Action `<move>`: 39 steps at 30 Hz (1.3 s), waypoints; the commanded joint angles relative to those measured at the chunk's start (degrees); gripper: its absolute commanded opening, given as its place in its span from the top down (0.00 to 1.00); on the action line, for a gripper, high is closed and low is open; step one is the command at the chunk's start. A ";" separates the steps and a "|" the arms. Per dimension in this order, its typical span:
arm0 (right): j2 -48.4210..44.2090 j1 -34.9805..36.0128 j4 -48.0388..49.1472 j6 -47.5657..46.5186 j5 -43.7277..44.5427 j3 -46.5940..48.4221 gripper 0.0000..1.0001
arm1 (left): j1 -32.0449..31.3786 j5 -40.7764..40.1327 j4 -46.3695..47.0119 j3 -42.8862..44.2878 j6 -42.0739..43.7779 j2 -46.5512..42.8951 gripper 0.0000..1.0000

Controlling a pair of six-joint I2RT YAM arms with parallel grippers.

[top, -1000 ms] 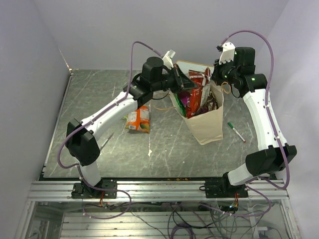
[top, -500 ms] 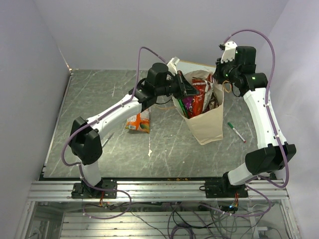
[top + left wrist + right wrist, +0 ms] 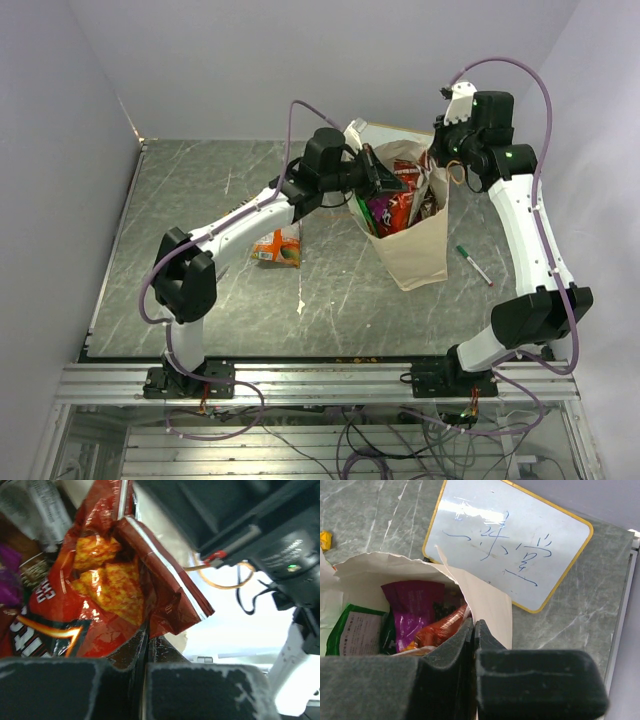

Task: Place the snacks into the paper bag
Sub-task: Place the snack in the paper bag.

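Snacks (image 3: pixel 392 205) in paper bag (image 3: pixel 415 255); two packets (image 3: pixel 278 245) left of it.

whiteboard (image 3: pixel 512 540): blue handwriting, illegible | red packet (image 3: pixel 100 595): partial white letters, unreadable | green packet (image 3: pixel 355 630) label: too small

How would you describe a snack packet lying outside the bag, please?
Find the tall paper bag on the table. Left of it in the top view lies an orange packet, flat. It is not the only packet outside the bag.

A grey marbled desk (image 3: pixel 180 200) carries a yellow-framed whiteboard (image 3: pixel 510 545) with blue scribbles, a green-capped pen (image 3: pixel 474 265) at right, and a thin white pen (image 3: pixel 300 293) near the middle.
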 commanded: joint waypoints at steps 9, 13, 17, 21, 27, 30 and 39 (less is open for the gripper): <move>-0.39 -0.26 0.21 -0.15 0.33 0.19 1.00 | 1.19 -8.11 -12.54 -4.83 1.41 1.03 0.92; -0.41 -0.27 0.12 -0.32 0.10 0.05 1.00 | 1.84 -10.99 -15.79 -1.11 6.65 1.28 0.88; -0.01 -0.26 0.12 -0.34 -0.50 0.11 1.00 | 1.44 -7.51 -10.90 -0.70 9.56 0.50 0.80; 0.47 -0.26 -0.08 -0.47 -0.78 0.36 1.00 | -0.59 -4.80 -8.96 0.90 13.76 0.19 0.74; 0.37 -0.26 -0.11 -0.60 -0.71 0.38 1.00 | -4.87 1.60 -6.61 3.72 16.52 2.24 0.72; 0.07 -0.26 -0.16 -0.62 -0.83 0.37 1.00 | -6.45 2.86 -7.35 5.01 16.74 3.80 0.71; -0.21 -0.26 -0.11 -0.87 -0.71 0.12 1.00 | -8.23 6.32 -7.97 6.72 17.82 6.57 0.68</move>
